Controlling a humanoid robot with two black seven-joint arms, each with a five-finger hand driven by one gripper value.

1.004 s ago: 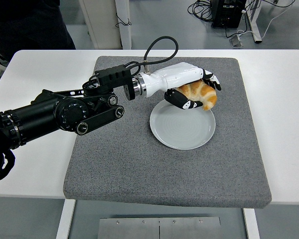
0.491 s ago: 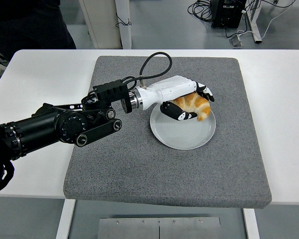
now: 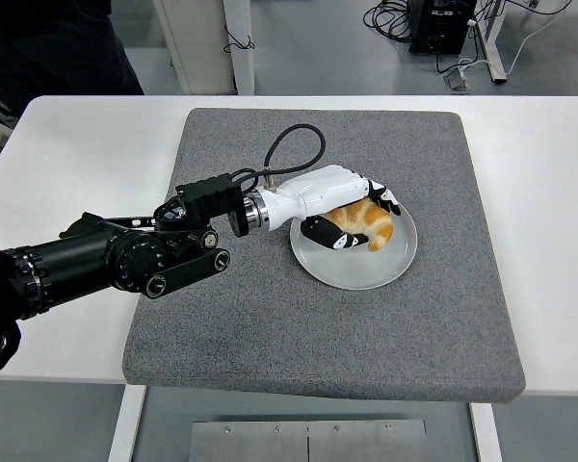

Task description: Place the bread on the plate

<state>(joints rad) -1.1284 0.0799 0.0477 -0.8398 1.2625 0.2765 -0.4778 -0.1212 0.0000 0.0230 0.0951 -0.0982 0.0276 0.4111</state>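
Note:
A golden croissant (image 3: 368,223) is held in my left hand (image 3: 354,218), whose white and black fingers curl around it. The hand holds it low over the pale grey round plate (image 3: 366,264), at the plate's upper left part; I cannot tell whether the bread touches the plate. The plate lies on a grey mat (image 3: 270,318) in the middle of the white table. My left arm reaches in from the left edge across the mat. My right arm is out of view.
The white table (image 3: 549,192) extends on both sides of the mat. A person in dark clothes (image 3: 48,48) stands at the top left, behind the table. Cables and equipment lie on the floor at the top right.
My left hand has moved down and toward me with the croissant, from above the plate's far rim to low over the plate. The arm has drawn back a little to the left.

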